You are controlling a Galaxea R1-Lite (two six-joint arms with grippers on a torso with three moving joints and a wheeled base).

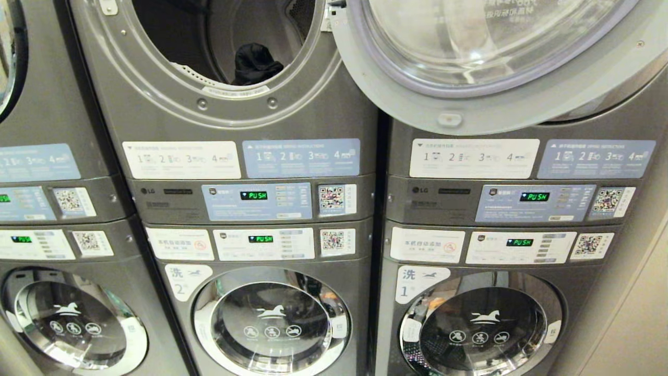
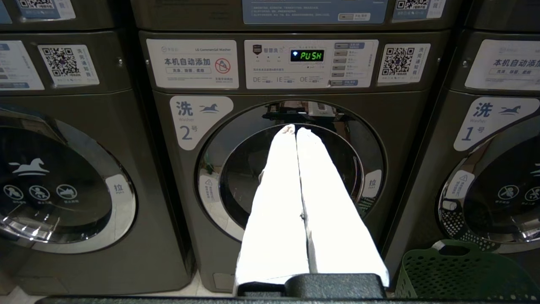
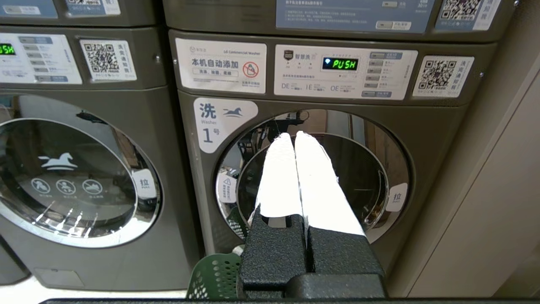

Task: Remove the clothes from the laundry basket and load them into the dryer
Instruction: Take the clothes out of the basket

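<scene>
1. The dryer [image 1: 229, 57] is the big upper machine in the middle, and its round door [image 1: 501, 57] hangs open to the right.
2. Washers [image 1: 271, 318] with shut doors sit below.
3. A green laundry basket [image 2: 460, 274] stands on the floor by washer number 1.
4. The left gripper [image 2: 295, 131] points at washer 2, fingers pressed together, holding nothing.
5. The right gripper [image 3: 294, 136] points at washer 1, also closed and empty.
6. A dark piece of clothing [image 1: 255, 63] lies inside the dryer.
</scene>
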